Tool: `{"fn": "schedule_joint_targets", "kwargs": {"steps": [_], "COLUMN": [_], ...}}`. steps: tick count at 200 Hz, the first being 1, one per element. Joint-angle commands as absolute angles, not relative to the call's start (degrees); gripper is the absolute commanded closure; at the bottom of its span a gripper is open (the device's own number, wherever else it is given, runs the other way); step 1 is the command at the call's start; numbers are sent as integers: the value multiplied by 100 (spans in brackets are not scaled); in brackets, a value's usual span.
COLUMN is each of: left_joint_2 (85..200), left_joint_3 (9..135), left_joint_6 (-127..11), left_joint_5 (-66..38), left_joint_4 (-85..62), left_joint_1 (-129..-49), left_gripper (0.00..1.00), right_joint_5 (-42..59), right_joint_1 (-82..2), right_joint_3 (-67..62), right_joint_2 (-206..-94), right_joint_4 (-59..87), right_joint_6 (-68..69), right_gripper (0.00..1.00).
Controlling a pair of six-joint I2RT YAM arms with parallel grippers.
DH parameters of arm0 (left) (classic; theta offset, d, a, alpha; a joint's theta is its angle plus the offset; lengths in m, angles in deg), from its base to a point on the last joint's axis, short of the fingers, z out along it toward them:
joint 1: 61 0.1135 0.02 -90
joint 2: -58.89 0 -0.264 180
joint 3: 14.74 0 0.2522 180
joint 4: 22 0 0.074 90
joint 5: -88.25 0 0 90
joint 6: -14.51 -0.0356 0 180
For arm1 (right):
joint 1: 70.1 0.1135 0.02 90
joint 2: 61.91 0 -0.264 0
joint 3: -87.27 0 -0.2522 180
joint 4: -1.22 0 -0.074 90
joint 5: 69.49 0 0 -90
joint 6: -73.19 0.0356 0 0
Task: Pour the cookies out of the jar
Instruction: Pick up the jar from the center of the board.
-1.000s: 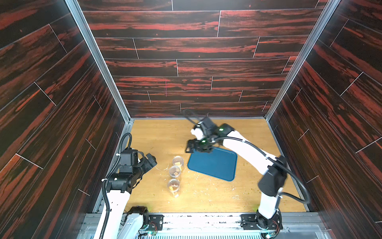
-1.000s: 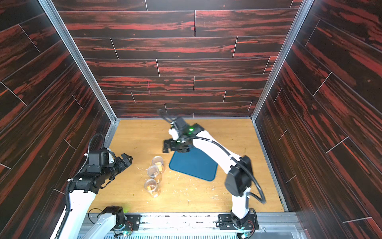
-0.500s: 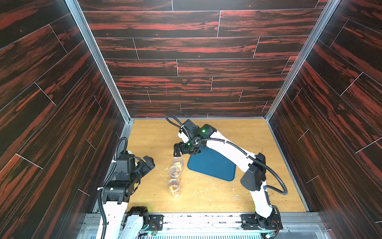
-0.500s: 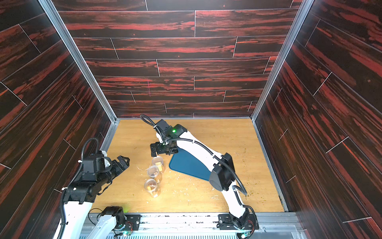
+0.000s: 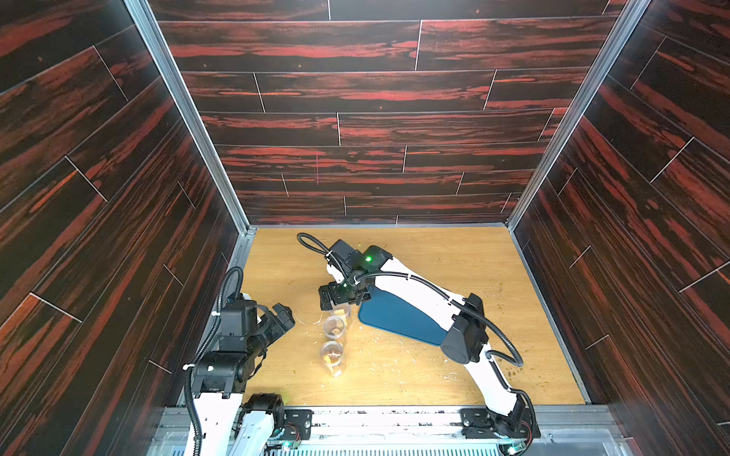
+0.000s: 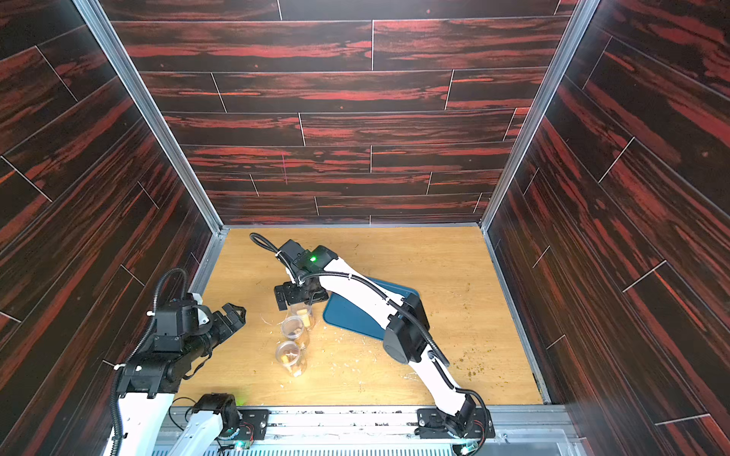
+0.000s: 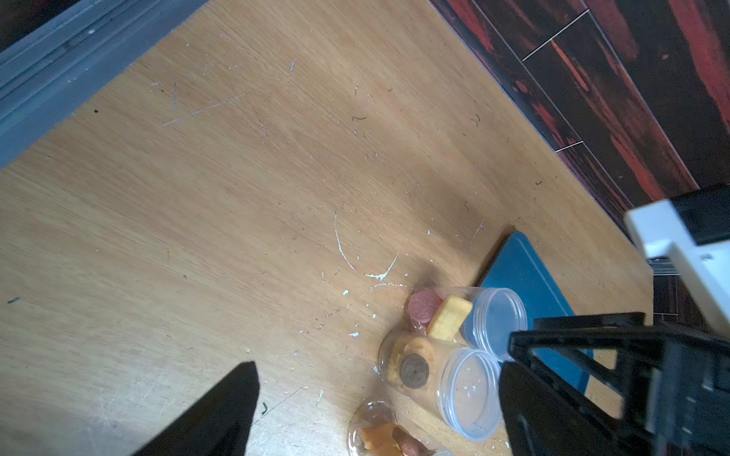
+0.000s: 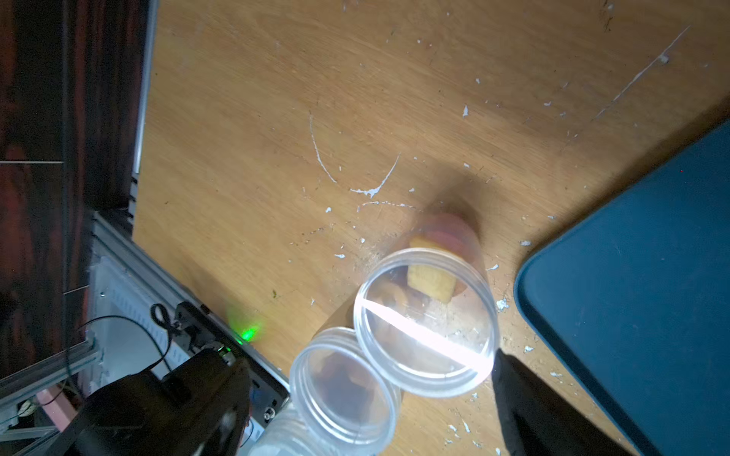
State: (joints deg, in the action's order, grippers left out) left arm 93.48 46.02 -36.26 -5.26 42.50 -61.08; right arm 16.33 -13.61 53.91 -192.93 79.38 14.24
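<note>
Three clear open-mouthed jars stand upright in a row left of the tray: far jar [image 5: 342, 312] [image 6: 302, 314], middle jar [image 5: 333, 327] [image 6: 294, 329], near jar [image 5: 332, 355] [image 6: 290, 357]. Cookies lie in each. The far jar [image 7: 490, 319] holds a pink round [image 7: 423, 307] and a yellow square [image 7: 449, 318]; the middle jar [image 7: 454, 391] holds a brown round [image 7: 414, 370]. My right gripper [image 5: 339, 297] [image 8: 369, 361] hangs open just above the far jar [image 8: 424, 323], touching nothing. My left gripper [image 5: 286, 316] [image 7: 379, 367] is open, left of the row, empty.
A dark blue tray [image 5: 399, 319] [image 6: 351, 316] lies flat right of the jars, partly under my right arm. White flecks and crumbs are scattered over the wooden table [image 5: 395, 371]. Dark panel walls enclose three sides; a metal rail [image 5: 395, 414] runs along the front.
My right arm has swung left from over the tray's far corner to above the far jar. My left arm has drawn back a little toward the front. The jars have not moved.
</note>
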Motion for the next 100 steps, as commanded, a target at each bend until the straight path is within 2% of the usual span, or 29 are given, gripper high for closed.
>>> {"fn": "schedule_joint_targets", "kwargs": {"steps": [1,100], "left_joint_2": [9230,9026], "left_joint_3": [4577,4554], "left_joint_6": [-3671,-3629], "left_joint_5": [-413,-370], "left_joint_4": [4516,4652], "left_joint_1": [-6105,-6109], "left_gripper": [1,1], "right_joint_5": [1710,2240], "right_joint_1": [-1337,-1323], "right_joint_3": [5577,5776], "right_joint_2": [-19669,-19977], "right_joint_4": [8214,8433], "right_joint_6": [1525,1521], "right_gripper": [1,1]}}
